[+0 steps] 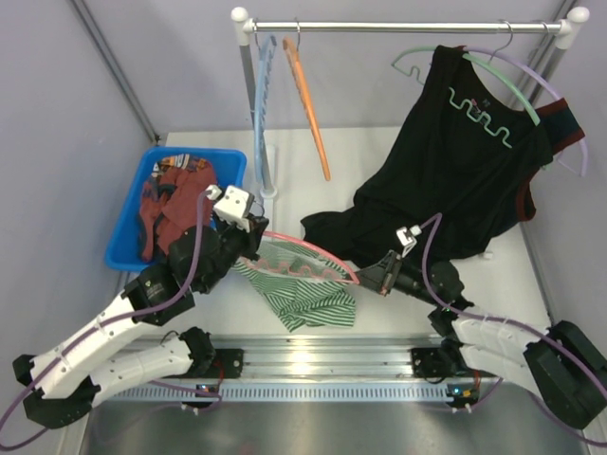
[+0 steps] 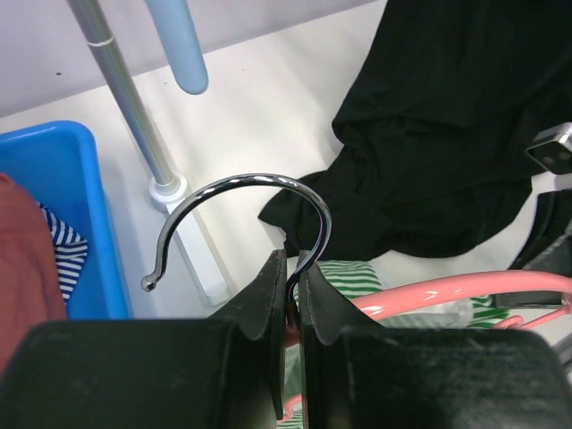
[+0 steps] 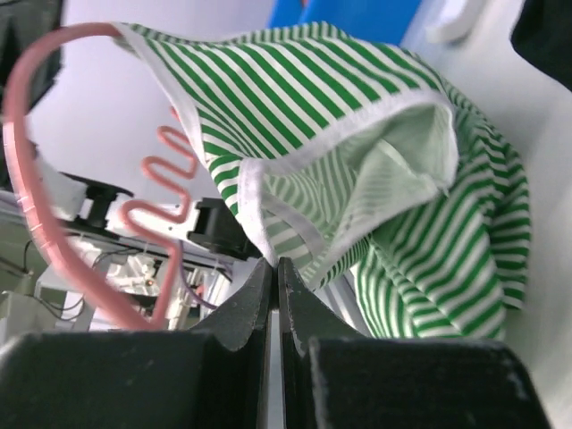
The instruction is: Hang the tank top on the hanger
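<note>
Near centre of the white table [image 1: 365, 161], the limp, light green-and-white striped tank top [image 1: 313, 301] is draped partly over the thin pink plastic hanger [image 2: 465, 288]. Its white trim, judged the firmest hold, is pinched by the closed right jaws; the metal hook [image 2: 253, 178] is clamped by the left jaws.

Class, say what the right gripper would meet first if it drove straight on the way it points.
The right gripper would push straight into the green-and-white striped tank top pinched at its jaws. The thin pink plastic hanger probably lies beyond, though depth is unclear.
</note>
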